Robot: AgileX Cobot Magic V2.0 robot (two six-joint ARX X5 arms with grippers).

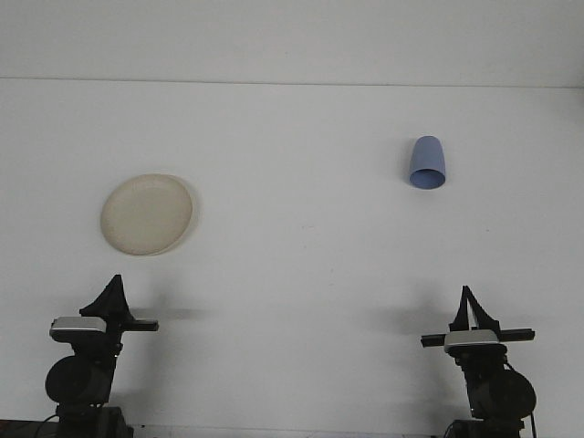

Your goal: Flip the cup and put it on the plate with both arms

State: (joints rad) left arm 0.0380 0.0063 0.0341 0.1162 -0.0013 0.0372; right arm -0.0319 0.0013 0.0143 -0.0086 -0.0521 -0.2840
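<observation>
Cup: the blue plastic cup (pixel 427 163) sits far right on the white table (pixel 301 274), lying on its side, mouth facing us, wider end nearer us. It needs flipping.
Plate: the cream plate (pixel 147 213) lies left of centre, bare, well apart from the cup.
Right gripper: parked at the near right edge (pixel 470 306), pointing up the table; fingers look drawn together to a narrow tip, holding nothing.
Left gripper: parked near left (pixel 111 292), just this side of the plate; its fingers merge into one dark shape, so I cannot tell open from closed.
Step in hand: the reach hasn't begun. My read is the right arm goes first, taking the cup across its sides low enough to turn it over cleanly.
Handover: the span to the plate suggests passing mid-table.
Obstacles: nothing lies between cup and plate.
Risk: light cup, likely to roll or skid if nudged.
</observation>
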